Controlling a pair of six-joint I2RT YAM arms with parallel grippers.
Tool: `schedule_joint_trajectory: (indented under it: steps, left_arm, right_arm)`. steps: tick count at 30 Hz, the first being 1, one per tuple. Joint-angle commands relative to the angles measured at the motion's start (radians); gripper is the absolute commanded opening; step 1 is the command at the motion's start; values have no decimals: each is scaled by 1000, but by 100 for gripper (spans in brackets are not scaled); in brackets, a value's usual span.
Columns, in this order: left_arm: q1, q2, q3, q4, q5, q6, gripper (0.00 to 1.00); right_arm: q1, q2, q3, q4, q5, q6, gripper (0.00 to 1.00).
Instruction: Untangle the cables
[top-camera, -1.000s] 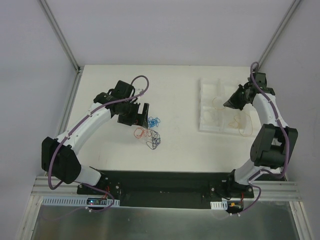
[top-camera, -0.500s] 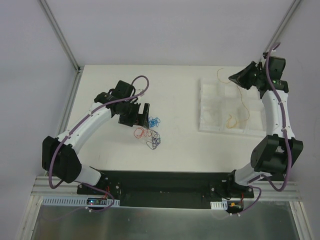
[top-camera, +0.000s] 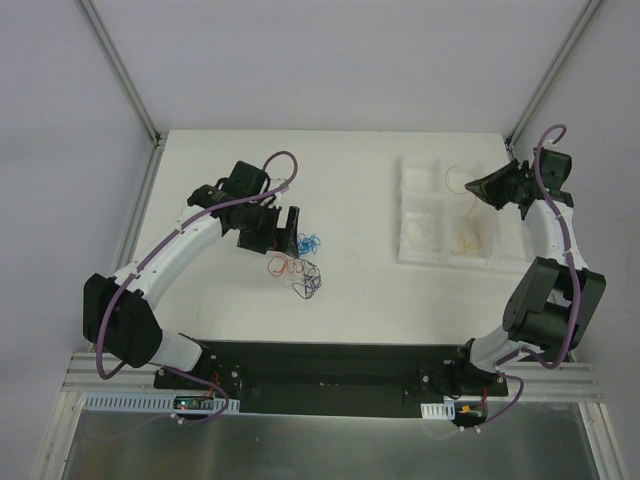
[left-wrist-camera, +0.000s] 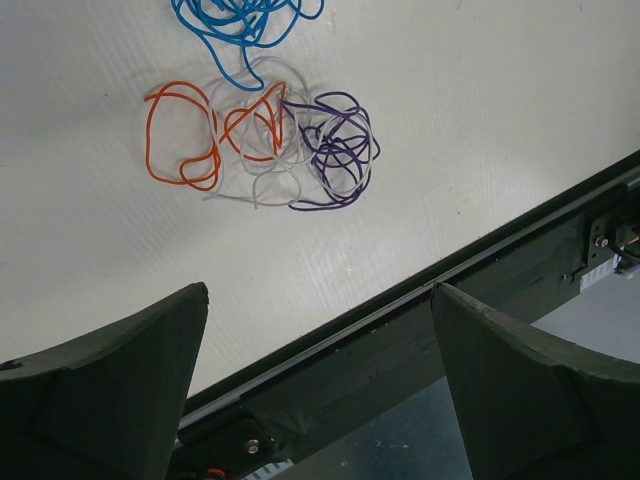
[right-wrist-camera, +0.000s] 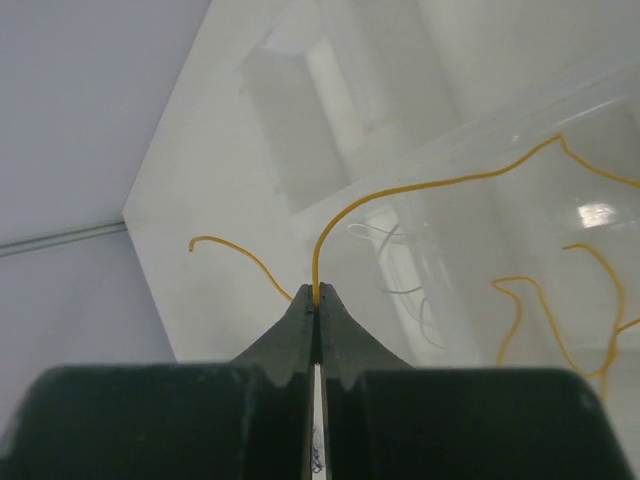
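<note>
White tray (top-camera: 415, 182) beneath right hand (right-wrist-camera: 316, 296); yellow cable (right-wrist-camera: 420, 185) pinched.

The left arm (top-camera: 185, 245) sweeps from its near-left base far and to the right. Its left gripper (top-camera: 285, 233) is angled downward, jaws spread wide. The right arm (top-camera: 548, 225) folds at a near-right elbow and reaches far. Its right gripper (top-camera: 478, 187) points left, jaws pinched tight on a yellow cable (right-wrist-camera: 420, 185).

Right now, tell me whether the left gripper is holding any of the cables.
No: the left gripper stands wide open and empty, and the tangled cables lie loose ahead of it.
</note>
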Motion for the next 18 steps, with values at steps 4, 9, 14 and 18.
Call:
schedule_joint_trajectory:
  steps: [4,9,14,18]
  left_arm:
    - [-2,-73,-2,-11,8,-22,93]
    - [-4,-45,10,-12,22,-28,92]
    - [-7,-67,12,-17,43,-39,92]
    - [-8,-58,-7,-23,60,-31,92]
  right_arm:
    - [-17,35,27,-206,162,-231,0]
    - [10,61,19,-323,317,-300,0]
    - [72,104,12,-352,450,-335,0]
    - [127,199,85,-423,575,-370,1]
